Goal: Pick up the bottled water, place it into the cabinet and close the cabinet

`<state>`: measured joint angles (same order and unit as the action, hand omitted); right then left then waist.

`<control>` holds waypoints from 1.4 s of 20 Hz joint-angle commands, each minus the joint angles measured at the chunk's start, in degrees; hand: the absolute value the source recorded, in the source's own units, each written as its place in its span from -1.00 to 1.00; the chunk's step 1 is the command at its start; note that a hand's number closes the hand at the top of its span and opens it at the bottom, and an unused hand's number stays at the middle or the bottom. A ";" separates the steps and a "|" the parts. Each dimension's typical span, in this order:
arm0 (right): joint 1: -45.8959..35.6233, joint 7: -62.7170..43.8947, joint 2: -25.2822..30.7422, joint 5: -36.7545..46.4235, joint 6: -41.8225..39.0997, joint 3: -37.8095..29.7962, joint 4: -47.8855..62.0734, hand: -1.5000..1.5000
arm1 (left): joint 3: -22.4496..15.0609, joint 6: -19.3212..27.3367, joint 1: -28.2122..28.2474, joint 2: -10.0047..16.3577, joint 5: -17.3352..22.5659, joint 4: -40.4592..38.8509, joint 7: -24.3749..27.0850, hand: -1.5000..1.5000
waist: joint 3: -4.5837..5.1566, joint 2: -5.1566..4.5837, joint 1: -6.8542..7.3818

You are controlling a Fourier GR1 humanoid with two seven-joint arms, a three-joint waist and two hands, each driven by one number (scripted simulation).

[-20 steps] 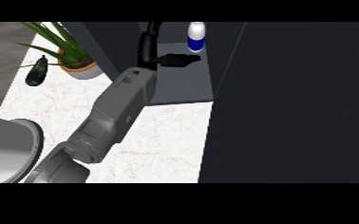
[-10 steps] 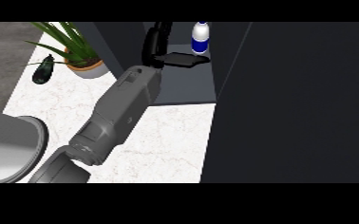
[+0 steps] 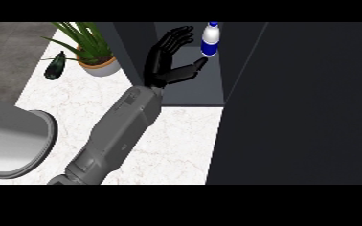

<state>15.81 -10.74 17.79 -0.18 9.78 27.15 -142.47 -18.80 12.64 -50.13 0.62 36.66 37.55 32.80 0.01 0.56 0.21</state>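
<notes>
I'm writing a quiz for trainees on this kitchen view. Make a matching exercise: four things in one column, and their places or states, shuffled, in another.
1 bottled water
2 potted plant
3 dark green vegetable
4 left hand

A lying on the counter, left of the pot
B upright inside the cabinet
C open, beside the bottle
D on the counter by the cabinet's outer wall

Pairs: 1-B, 2-D, 3-A, 4-C

We're seeing a speckled marble-look counter (image 3: 180,134), matt dark cabinet (image 3: 283,100), shiny plastic bottled water (image 3: 209,42), and a smooth grey rounded object (image 3: 21,143).
</notes>
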 commanded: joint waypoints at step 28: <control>-21.82 -26.16 -13.93 9.49 -2.02 28.47 6.31 1.00 | 0.21 -2.62 56.27 25.52 -0.11 61.53 -6.41 1.00 | 0.07 -0.34 0.70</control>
<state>-2.46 -33.67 8.96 8.48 8.28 49.49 -136.26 -22.83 13.07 2.49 22.57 34.25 96.91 25.81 0.09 0.32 1.04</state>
